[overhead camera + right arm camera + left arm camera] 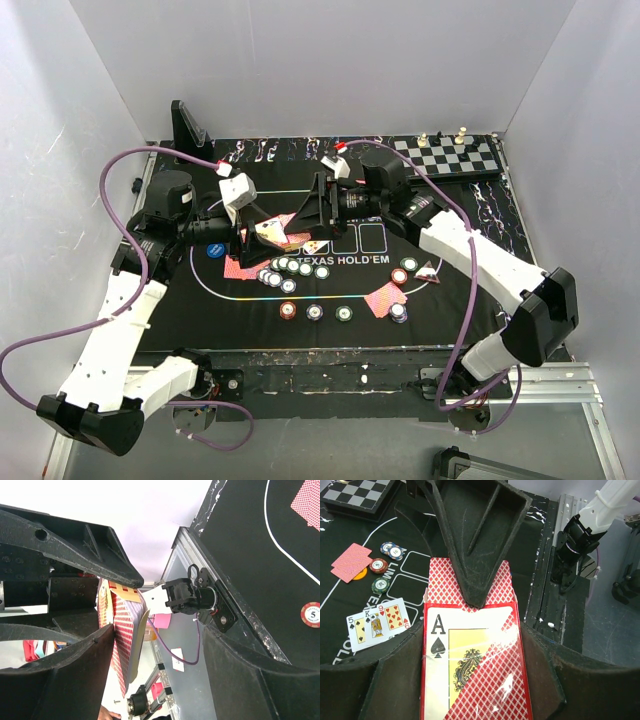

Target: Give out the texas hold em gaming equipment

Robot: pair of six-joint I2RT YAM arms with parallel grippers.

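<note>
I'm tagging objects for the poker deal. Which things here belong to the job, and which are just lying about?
Job:
- deck
- face-up cards
- face-down cards
- chips
- yellow disc

Lying about:
- chessboard with its pieces
- black stand
- mat

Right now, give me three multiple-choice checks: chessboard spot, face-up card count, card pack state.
1. Where is the chessboard? A far right corner; B near left corner; C near right corner.
2. Left wrist view: how many face-up cards lie on the mat? A one; B three; C six.
3. The card pack is: A lying flat; B on the chessboard; C gripped by the left fingers.
Answers: A, the top view shows it far right; B, 5, K and 9 lie side by side; C, fingers flank it.
</note>
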